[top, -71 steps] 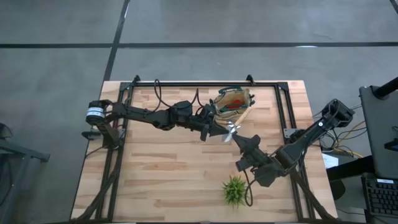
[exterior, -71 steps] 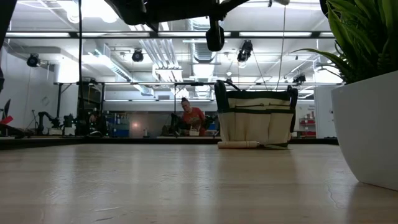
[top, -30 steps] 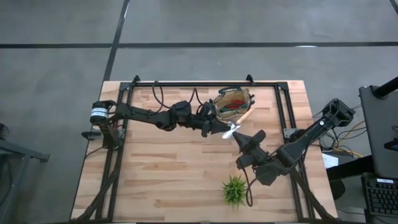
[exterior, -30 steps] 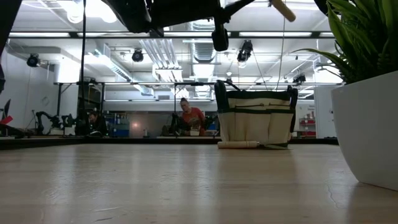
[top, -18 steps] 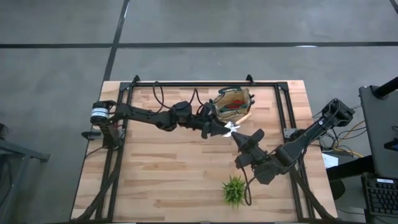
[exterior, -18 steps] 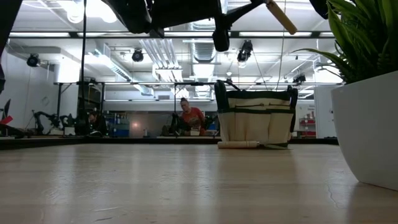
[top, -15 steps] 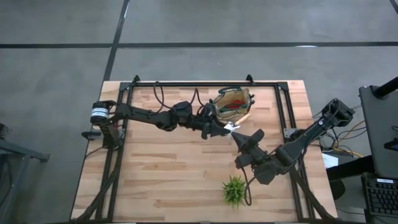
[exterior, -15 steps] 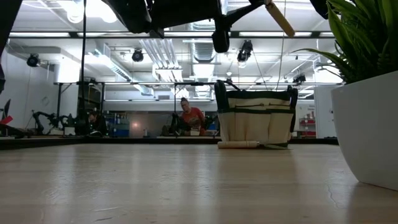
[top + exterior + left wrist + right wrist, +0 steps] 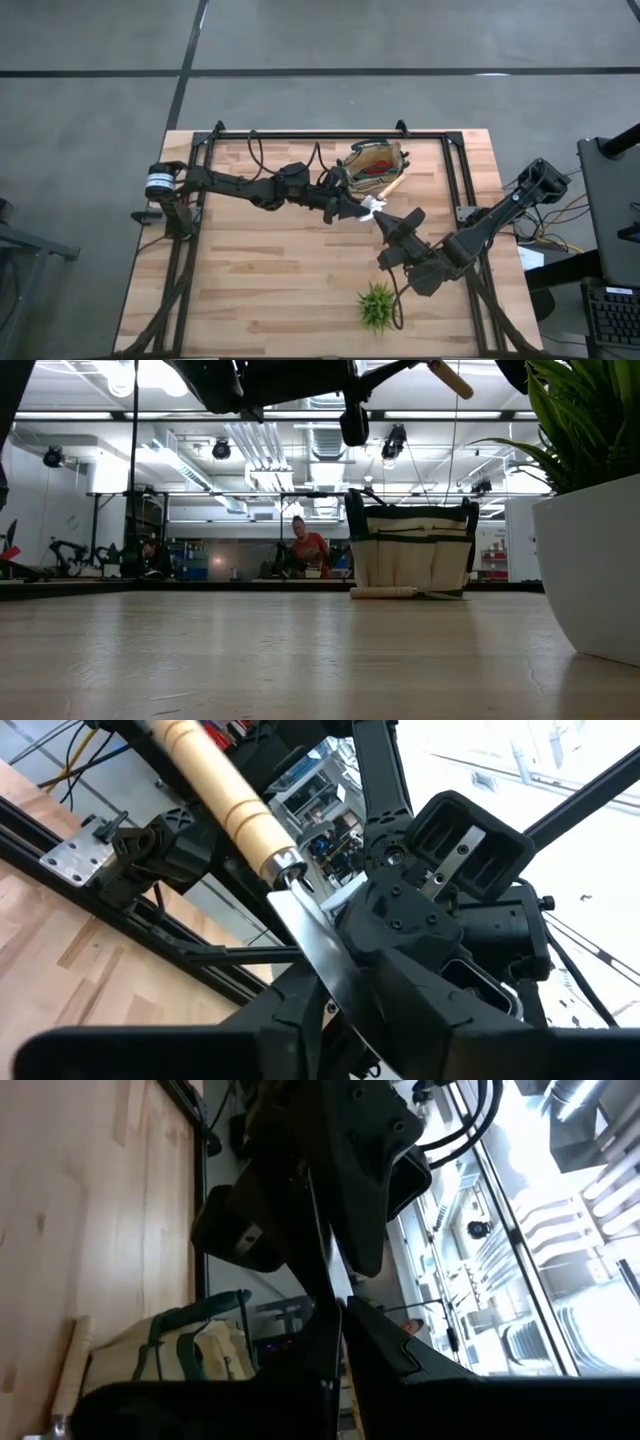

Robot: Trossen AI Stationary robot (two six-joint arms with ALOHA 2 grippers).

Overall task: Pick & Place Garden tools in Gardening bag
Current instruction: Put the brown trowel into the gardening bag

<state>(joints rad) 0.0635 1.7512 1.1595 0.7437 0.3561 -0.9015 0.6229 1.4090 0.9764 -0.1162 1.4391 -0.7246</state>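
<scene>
The tan gardening bag (image 9: 375, 165) with green trim stands at the table's far middle, and red-and-black tools show inside it. It also shows in the low view (image 9: 412, 550). The trowel is held in the air just in front of the bag. Its wooden handle (image 9: 392, 186) slants toward the bag's rim and its metal blade (image 9: 372, 204) sits between my two grippers. My left gripper (image 9: 355, 208) comes from the left and my right gripper (image 9: 383, 220) from the near right. The right one is shut on the blade; the left is slightly open around it and closing. My left gripper has the trowel's metal blade (image 9: 322, 955) loosely between its two partly open fingers, below the handle's collar. It comes level from the table's left. The trowel is lifted clear, and its handle (image 9: 210, 790) slants up and away toward the bag. My right gripper has its two fingers closed on the blade's thin edge (image 9: 325, 1270), which runs in between them. It comes from the near right, opposite the left gripper. The fingers hide the exact spot.
A spiky green plant (image 9: 378, 305) in a white pot (image 9: 590, 570) stands near the front edge, right of the middle. A pale wooden stick-like thing (image 9: 385, 592) lies on the table at the bag's foot. Black frame rails (image 9: 452, 170) run along the table's sides.
The trowel's handle has swung a little over the bag's near rim, dipping and then rising again. The blade has shifted slightly toward the far edge. The right gripper has stayed shut on it, and the left has opened a little and is closing again, both almost in place.
</scene>
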